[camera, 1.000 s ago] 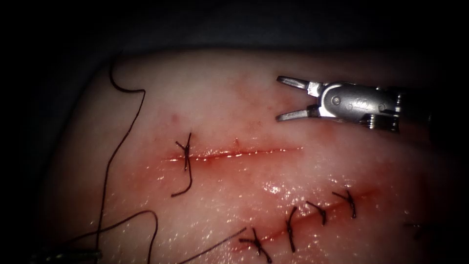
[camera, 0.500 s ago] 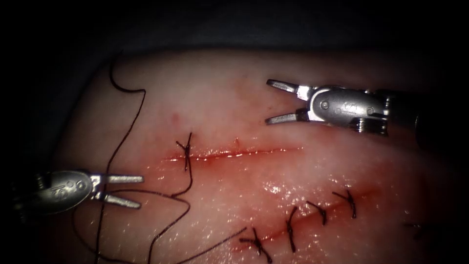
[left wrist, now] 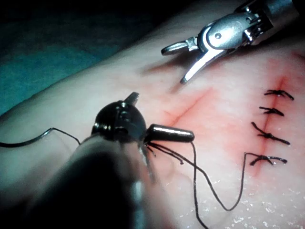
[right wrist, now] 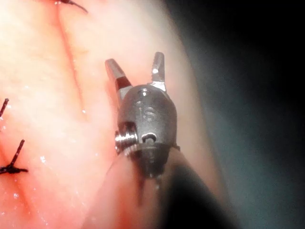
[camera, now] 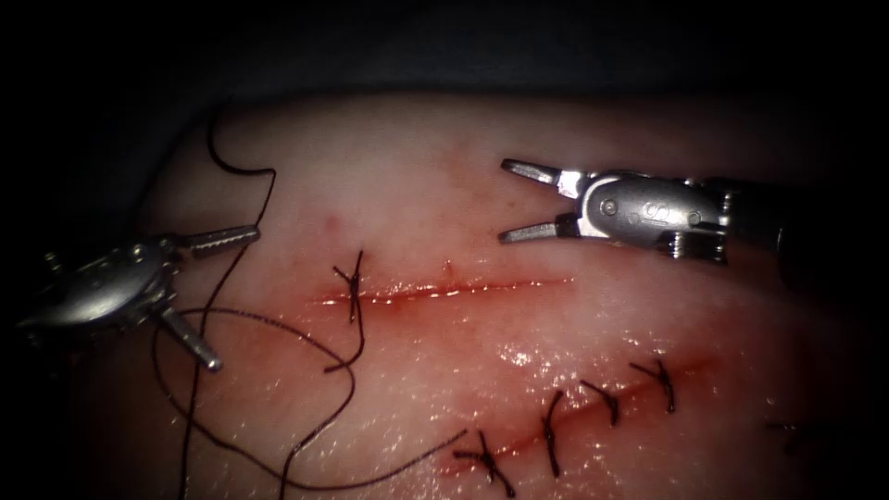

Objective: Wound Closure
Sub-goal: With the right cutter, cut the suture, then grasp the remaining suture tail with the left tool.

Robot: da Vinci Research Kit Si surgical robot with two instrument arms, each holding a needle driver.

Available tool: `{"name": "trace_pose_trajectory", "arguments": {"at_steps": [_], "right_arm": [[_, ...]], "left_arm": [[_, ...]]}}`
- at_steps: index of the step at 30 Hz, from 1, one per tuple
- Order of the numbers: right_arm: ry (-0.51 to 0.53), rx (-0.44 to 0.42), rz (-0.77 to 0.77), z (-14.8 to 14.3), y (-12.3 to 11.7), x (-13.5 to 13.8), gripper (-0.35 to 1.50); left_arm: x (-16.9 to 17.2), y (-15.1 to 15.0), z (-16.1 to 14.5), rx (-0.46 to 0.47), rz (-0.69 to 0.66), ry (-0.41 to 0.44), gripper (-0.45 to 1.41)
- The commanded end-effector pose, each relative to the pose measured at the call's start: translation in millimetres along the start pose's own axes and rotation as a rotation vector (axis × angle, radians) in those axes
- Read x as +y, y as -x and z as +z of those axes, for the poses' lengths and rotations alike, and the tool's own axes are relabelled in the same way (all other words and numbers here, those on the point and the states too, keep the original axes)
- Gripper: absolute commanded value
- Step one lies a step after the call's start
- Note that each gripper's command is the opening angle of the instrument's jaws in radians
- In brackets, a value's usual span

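Pale pink tissue shows us a thin red cut with one dark knot. We see the silver left tool, jaws spread wide, holding nothing, with loose dark thread running between them. The silver right tool hangs above the cut, jaws wide, empty. We cannot spot the needle; maybe it is hidden

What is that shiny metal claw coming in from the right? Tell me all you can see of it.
It is the right gripper, the tip of the right arm's thin shaft: a rounded silver metal head with screws and two short ridged jaws. The jaws stand open and hold nothing. It hangs above the pale tissue, beyond the right half of the open cut, pointing left.
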Motion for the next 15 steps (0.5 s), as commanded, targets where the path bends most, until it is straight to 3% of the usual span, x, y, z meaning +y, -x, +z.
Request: {"name": "trace_pose_trajectory", "arguments": {"at_steps": [1, 7, 9, 10, 15], "right_arm": [[0.001, 0.003, 0.003, 1.3, 0.0, 0.3, 1.47], [-0.003, -0.001, 0.007, 1.4, 0.2, 0.3, 1.47], [-0.002, -0.002, 0.007, 1.4, 0.2, 0.3, 1.45], [-0.002, -0.002, 0.007, 1.5, 0.2, 0.3, 1.45], [-0.002, -0.004, 0.010, 1.9, 0.3, 0.0, 1.45]], "left_arm": [[-1.0, -0.6, 0.1, 0.014, -0.002, -0.006, 1.03], [-2.9, -3.1, -4.7, 0.066, 0.031, -0.166, 0.93], [-4.2, -4.3, -7.7, 0.063, 0.065, -0.235, 0.88], [-5.1, -4.9, -9.8, 0.046, 0.098, -0.305, 0.81], [-6.7, -5.0, -12.0, -0.004, 0.209, -0.379, 0.37]]}}
